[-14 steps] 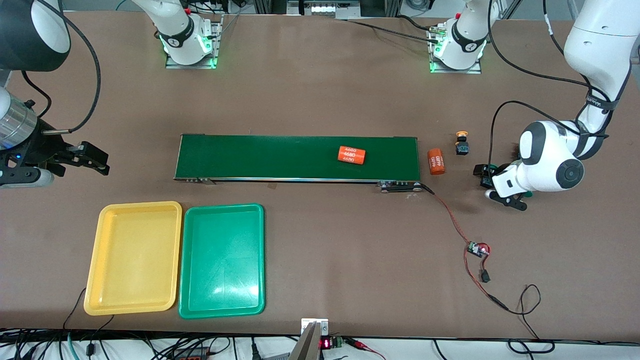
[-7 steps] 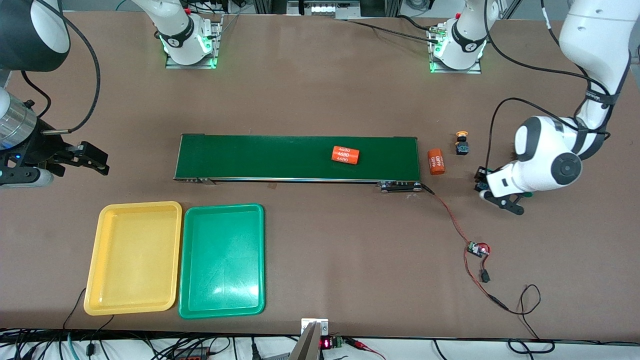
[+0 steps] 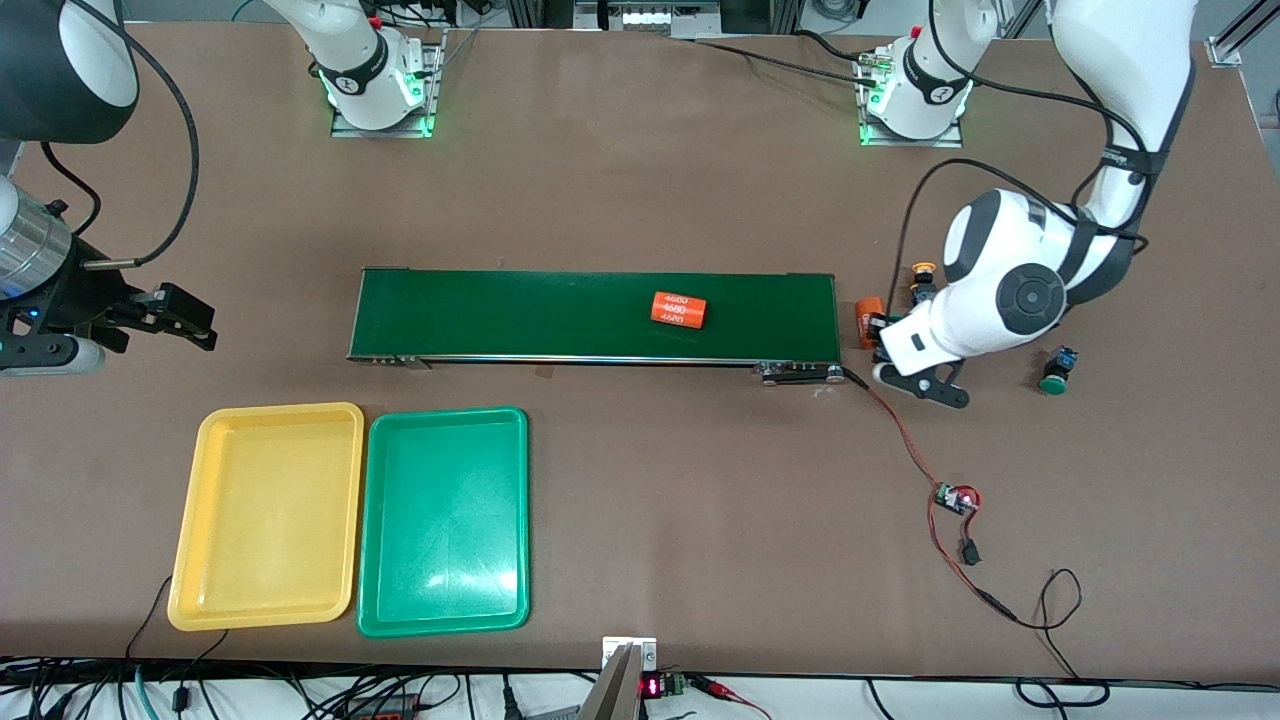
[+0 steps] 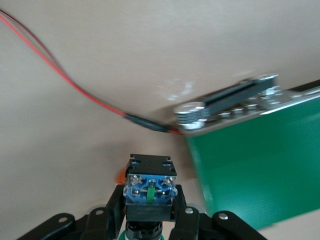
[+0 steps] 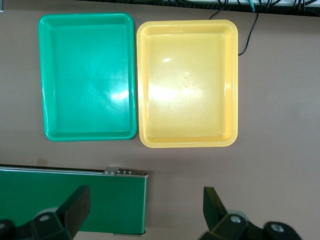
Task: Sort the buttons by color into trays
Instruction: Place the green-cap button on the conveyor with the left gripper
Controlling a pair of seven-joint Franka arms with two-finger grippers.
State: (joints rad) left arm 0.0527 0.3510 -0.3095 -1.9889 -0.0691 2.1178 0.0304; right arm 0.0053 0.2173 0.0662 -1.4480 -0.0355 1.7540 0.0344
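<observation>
My left gripper (image 3: 882,348) hangs over the table just off the conveyor's end and is shut on a button (image 4: 150,186) with a black-and-blue body and a green cap; its fingers (image 4: 116,207) clamp the body's sides. A second green-capped button (image 3: 1057,370) lies on the table toward the left arm's end. A yellow-capped button (image 3: 921,278) stands partly hidden by the left arm. The yellow tray (image 3: 265,515) (image 5: 187,82) and green tray (image 3: 443,520) (image 5: 87,75) lie side by side, both bare. My right gripper (image 3: 185,322) (image 5: 145,210) waits open past the belt's other end.
The dark-green conveyor belt (image 3: 520,315) (image 4: 260,165) (image 5: 75,200) carries an orange "4680" cylinder (image 3: 679,310). Another orange cylinder (image 3: 866,308) lies off the belt's end, partly covered by the left hand. A red wire runs to a small circuit board (image 3: 955,497).
My left gripper closed on the green button and carried it toward the conveyor's end, uncovering another green button on the table. The cylinder on the belt drifted toward the right arm's end.
</observation>
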